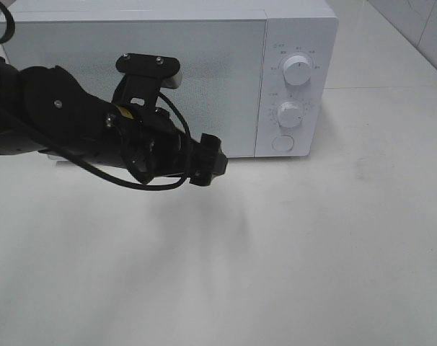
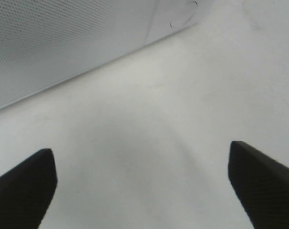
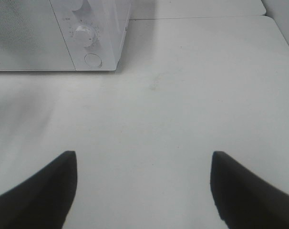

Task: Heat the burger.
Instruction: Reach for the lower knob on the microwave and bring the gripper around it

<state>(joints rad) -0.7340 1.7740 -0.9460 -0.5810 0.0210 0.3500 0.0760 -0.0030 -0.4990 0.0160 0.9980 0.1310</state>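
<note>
While it is hanging over the white matte tabletop, well in front of the white box-shaped microwave, the right gripper is holding its jaws spread wide around nothing. Just before the microwave's shut perforated door, the left gripper is gaping too, gripping nothing. Where the burger is lying, I cannot tell

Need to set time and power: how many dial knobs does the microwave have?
2, both on its control panel: upper knob at the top, lower knob just below it. No others seem hidden.
</note>
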